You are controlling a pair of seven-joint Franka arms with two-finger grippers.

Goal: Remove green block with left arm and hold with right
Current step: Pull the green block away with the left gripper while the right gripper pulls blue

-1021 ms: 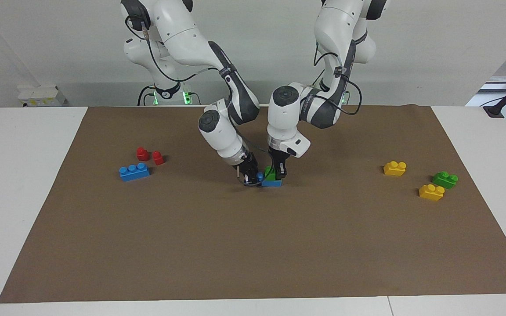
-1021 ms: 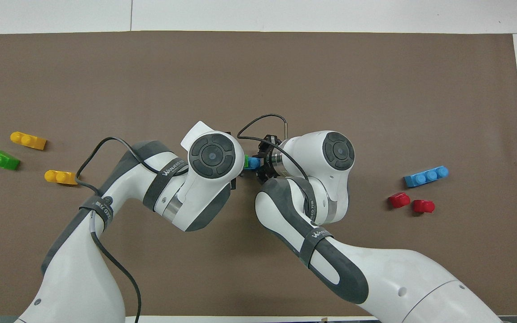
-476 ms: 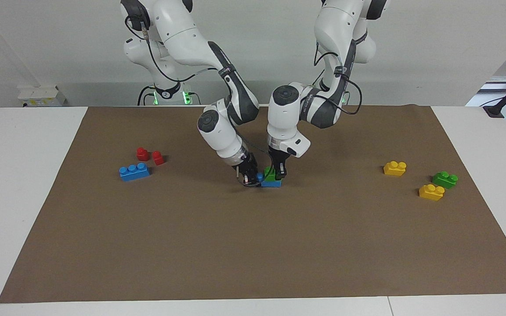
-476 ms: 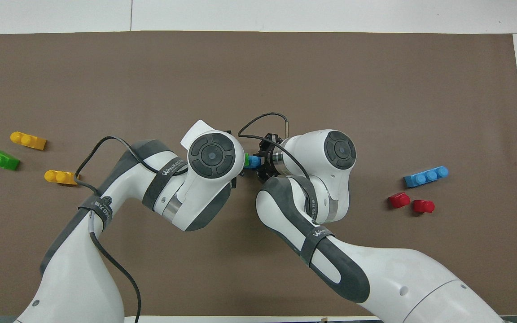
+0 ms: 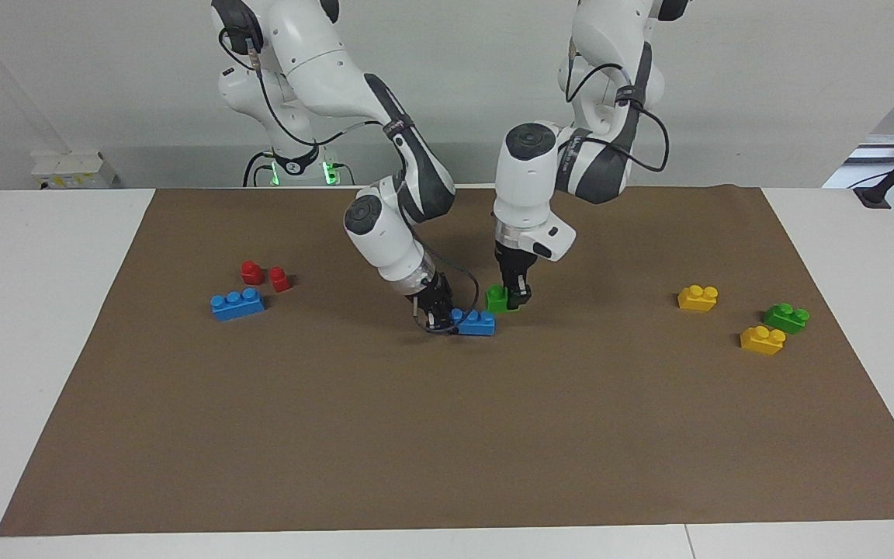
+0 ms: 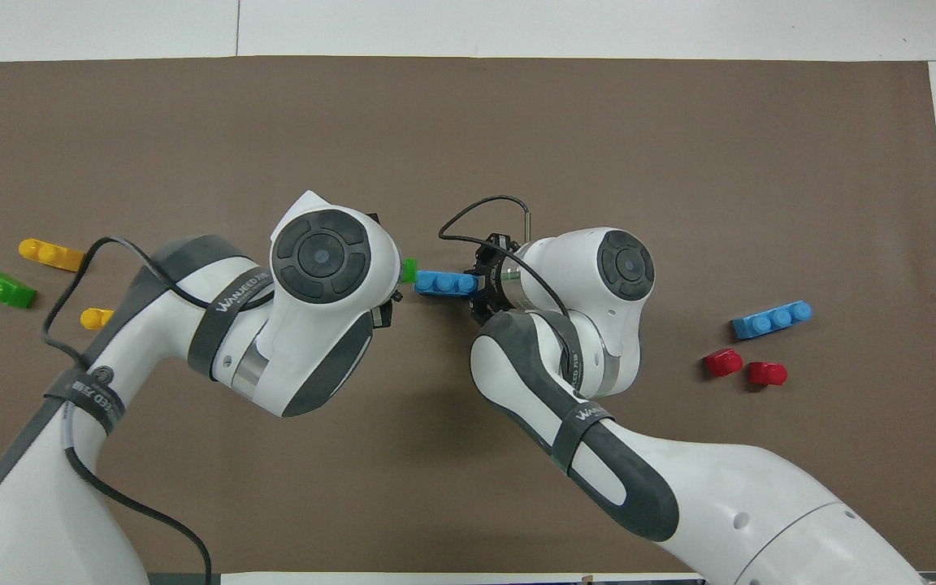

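Brown paper (image 5: 447, 435) is spread over the bench. At its middle, a blue brick (image 5: 475, 321) is pinched at one end by the right gripper (image 5: 439, 314). Just beside it, the green block (image 5: 498, 299) is clamped between the fingers of the left gripper (image 5: 517, 293), clear of the blue brick.

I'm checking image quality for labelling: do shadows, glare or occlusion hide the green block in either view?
Facing view: even lighting, soft shadows, no glare; the green block shows clearly in the left pincer, beside the blue brick at the right pincer. Overhead view: the left arm's wrist covers most of it, leaving a green sliver.
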